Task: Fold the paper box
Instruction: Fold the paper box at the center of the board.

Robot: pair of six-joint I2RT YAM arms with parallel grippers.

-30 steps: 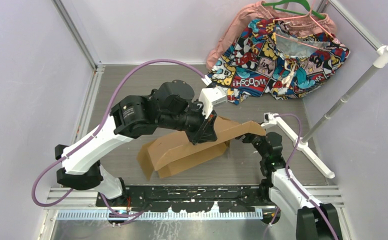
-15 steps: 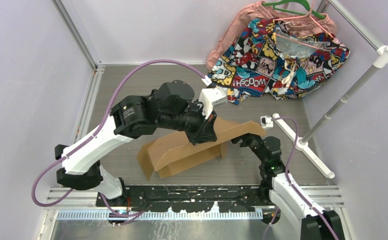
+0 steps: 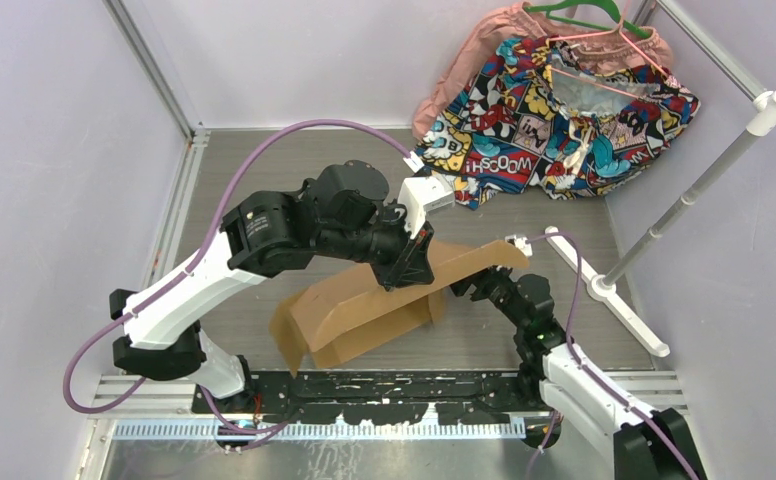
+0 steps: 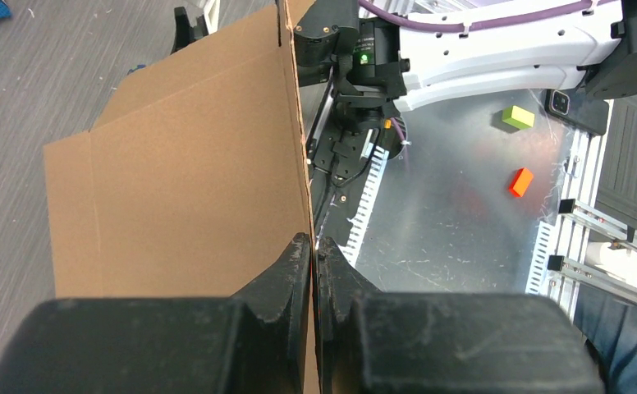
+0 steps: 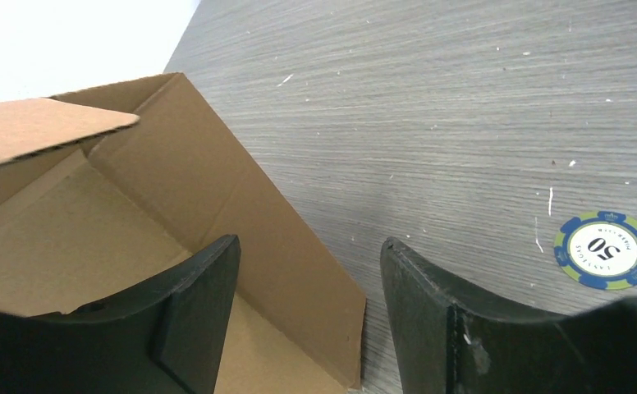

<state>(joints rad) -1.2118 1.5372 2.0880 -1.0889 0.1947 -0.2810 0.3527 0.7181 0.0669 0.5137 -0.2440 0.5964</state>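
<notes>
The half-folded paper box (image 3: 364, 310) sits mid-table (image 3: 264, 180), one long panel raised and slanting toward 2 o'clock. The left gripper (image 3: 404, 270) pinches that panel's upper edge, its jaws pressed tight on the cardboard. At the box's 3 o'clock end the right gripper (image 3: 469, 288) hangs with jaws spread, gripping nothing, above a flap's corner. A blue poker chip (image 5: 607, 249) lies on the table to the right of its fingers in the right wrist view. A comic-print cloth (image 3: 554, 110) lies at 1 o'clock.
</notes>
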